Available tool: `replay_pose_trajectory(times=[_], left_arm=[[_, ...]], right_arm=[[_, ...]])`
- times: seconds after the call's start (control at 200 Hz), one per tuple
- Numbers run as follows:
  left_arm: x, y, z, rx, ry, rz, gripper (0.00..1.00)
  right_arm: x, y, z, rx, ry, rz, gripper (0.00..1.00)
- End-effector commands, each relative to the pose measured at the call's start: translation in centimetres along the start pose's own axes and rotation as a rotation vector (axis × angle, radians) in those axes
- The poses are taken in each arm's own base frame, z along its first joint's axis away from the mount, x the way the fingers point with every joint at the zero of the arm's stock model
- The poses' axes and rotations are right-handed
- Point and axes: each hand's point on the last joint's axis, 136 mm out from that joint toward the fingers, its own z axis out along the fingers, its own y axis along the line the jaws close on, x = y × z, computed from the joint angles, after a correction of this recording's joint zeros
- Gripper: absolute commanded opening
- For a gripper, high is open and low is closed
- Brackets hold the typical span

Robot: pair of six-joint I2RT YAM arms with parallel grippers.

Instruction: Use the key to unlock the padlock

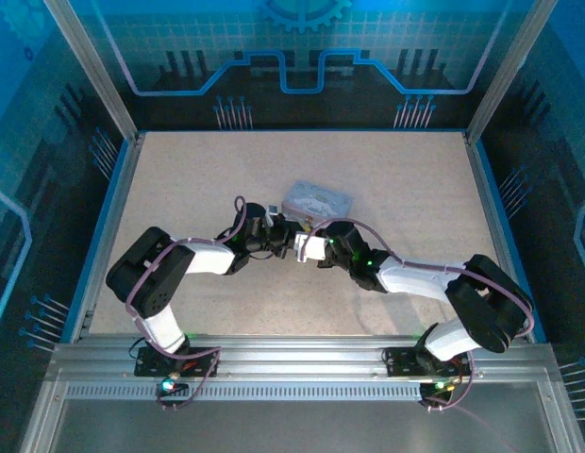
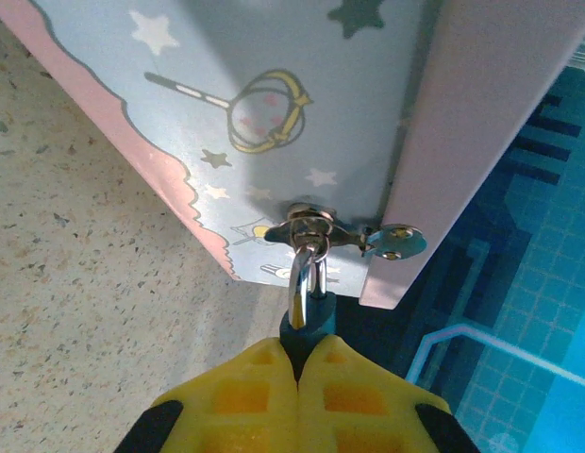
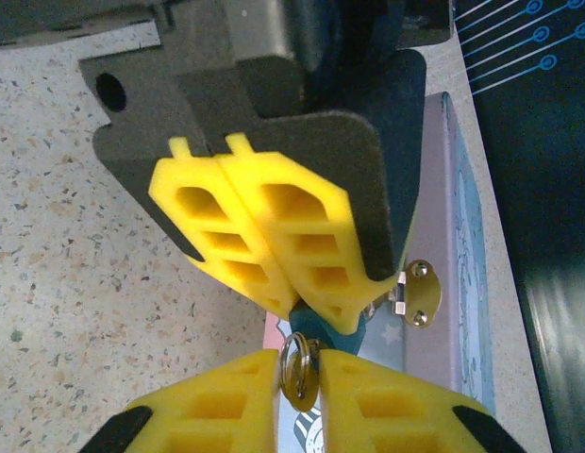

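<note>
Two sets of yellow fingers met at the tin box (image 2: 274, 85) on the worktop (image 1: 387, 179). The left fingers (image 2: 245, 387) were closed on the dark body of the padlock (image 2: 307, 316), whose shackle hung through the box's hasp (image 2: 316, 226). The right fingers (image 3: 226, 401), facing the padlock, were closing on the key (image 3: 295, 370). Its ring end showed and its tip was hidden.

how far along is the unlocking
Done: the left hand grips the padlock. In hand: the right hand is closing on the key; whether it is in, I cannot tell. To do: the shackle looks shut through the tin box's hasp, so turning remains.
</note>
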Motion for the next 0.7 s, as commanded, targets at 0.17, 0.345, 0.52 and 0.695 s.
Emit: replay_pose_trajectory(times=[0.17, 0.345, 0.52, 0.695], left_arm=[[0.8, -2.0, -0.1, 0.075, 0.013, 0.025, 0.00], [0.8, -2.0, -0.1, 0.077, 0.010, 0.019, 0.00], [0.8, -2.0, -0.1, 0.079, 0.009, 0.018, 0.00], [0.8, -2.0, -0.1, 0.078, 0.011, 0.019, 0.00]], right_arm=[[0.1, -2.0, 0.6, 0.071, 0.024, 0.076, 0.05], [0.2, -2.9, 0.1, 0.100, 0.055, 0.168, 0.00], [-0.4, -2.6, -0.2, 0.092, 0.072, 0.283, 0.00], [-0.8, -2.0, -0.2, 0.075, 0.075, 0.425, 0.00]])
